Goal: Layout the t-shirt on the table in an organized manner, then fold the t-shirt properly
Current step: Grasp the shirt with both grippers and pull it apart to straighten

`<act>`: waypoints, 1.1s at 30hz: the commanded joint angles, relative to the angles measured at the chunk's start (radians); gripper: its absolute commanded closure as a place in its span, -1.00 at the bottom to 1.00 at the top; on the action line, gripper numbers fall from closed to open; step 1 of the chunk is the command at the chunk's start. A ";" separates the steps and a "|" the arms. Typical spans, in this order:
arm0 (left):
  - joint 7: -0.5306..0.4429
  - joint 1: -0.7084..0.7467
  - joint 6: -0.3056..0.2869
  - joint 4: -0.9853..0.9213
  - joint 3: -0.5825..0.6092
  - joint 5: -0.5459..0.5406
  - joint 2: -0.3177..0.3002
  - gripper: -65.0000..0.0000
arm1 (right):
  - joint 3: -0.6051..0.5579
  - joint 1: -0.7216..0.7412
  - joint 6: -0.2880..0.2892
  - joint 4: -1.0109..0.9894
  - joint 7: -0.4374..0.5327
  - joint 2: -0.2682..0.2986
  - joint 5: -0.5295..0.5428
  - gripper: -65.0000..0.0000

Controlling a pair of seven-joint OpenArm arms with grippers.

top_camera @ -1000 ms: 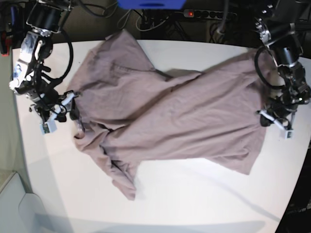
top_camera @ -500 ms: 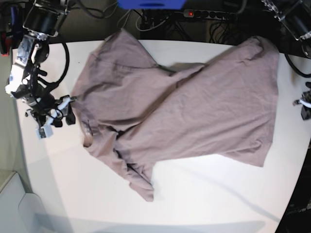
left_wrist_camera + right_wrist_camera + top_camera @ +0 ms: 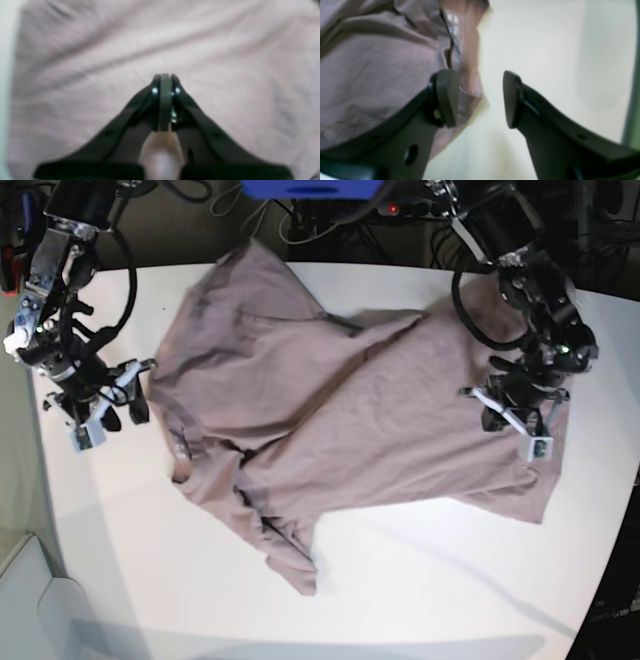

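Observation:
The mauve t-shirt lies spread but creased across the white table, one sleeve bunched toward the front at the lower left. My left gripper hovers over the shirt's right part. In the left wrist view this gripper is shut, with only cloth beneath it and nothing seen pinched. My right gripper stands open at the shirt's left edge. In the right wrist view it straddles the collar edge, one finger over cloth and one over bare table. The pale neck label shows.
Behind the table's far edge lie a power strip with a red light, a blue object and cables. The table's curved edge runs down the right side. A pale surface sits lower left.
The shirt slid right and spread out a second ago. My left arm left the right edge, then came back over the shirt's right part. The right arm drifted slightly up.

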 commanded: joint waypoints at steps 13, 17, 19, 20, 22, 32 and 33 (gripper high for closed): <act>-0.100 -0.017 -0.011 -0.176 -0.067 -0.014 -0.176 0.99 | -0.218 -0.039 0.003 -0.104 0.031 -0.012 0.019 0.14; -0.100 -0.017 -0.011 -0.176 -0.067 -0.014 -0.202 0.99 | -0.245 -0.040 0.003 -0.207 0.034 -0.008 0.017 0.14; -0.101 -0.018 -0.011 -0.176 -0.067 -0.014 -0.202 0.99 | -0.242 -0.042 0.003 -0.239 0.034 0.000 0.001 0.14; -0.101 -0.021 -0.011 -0.176 -0.067 -0.014 -0.204 0.99 | -0.242 -0.042 0.003 -0.253 0.034 0.006 -0.033 0.14; -0.101 -0.037 -0.011 -0.179 -0.065 -0.014 -0.217 0.99 | -0.241 -0.042 0.003 -0.265 0.034 0.008 -0.128 0.14; -0.155 -0.080 -0.011 -0.288 -0.059 -0.014 -0.248 0.99 | -0.123 -0.058 0.003 -0.347 0.166 0.015 -0.415 0.52; -0.164 -0.080 -0.011 -0.302 -0.059 -0.014 -0.250 0.99 | -0.107 -0.058 0.003 -0.356 0.177 0.015 -0.423 0.60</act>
